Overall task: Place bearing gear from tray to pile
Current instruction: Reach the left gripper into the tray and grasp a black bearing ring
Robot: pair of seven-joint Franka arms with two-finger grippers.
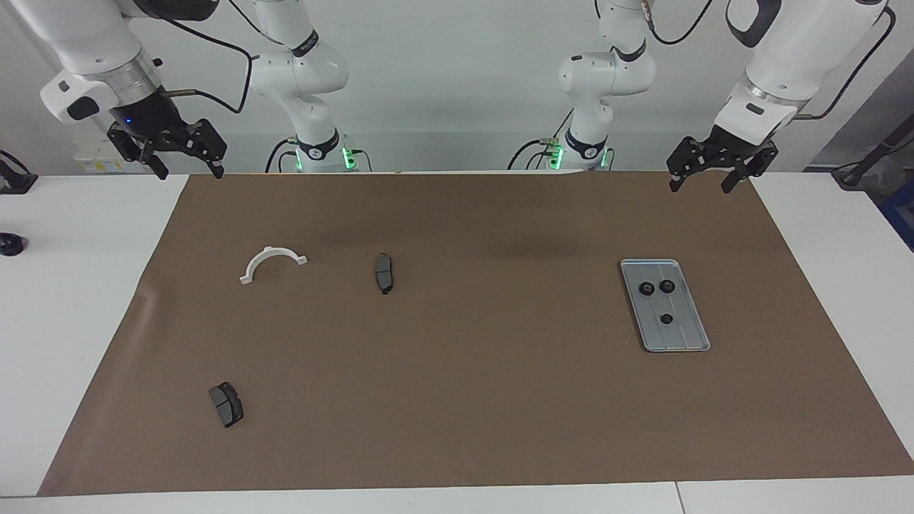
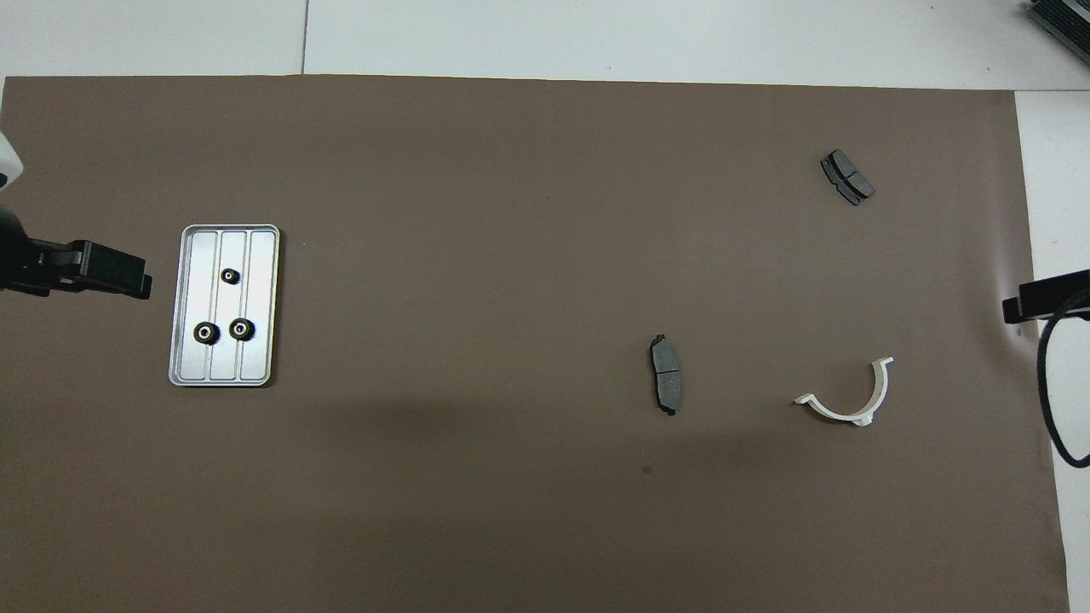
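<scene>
The silver-grey grooved tray lies on the brown mat toward the left arm's end of the table. Three small black bearing gears lie in it: two side by side at the end nearer the robots, one near its middle. No pile of gears shows outside the tray. My left gripper is open and empty, raised over the mat's edge at the left arm's end. My right gripper is open and empty, raised over the mat's edge at the right arm's end.
A dark grey brake pad lies mid-mat. A second brake pad lies farther from the robots at the right arm's end. A white half-ring lies beside the first pad. A small black object sits on the white table.
</scene>
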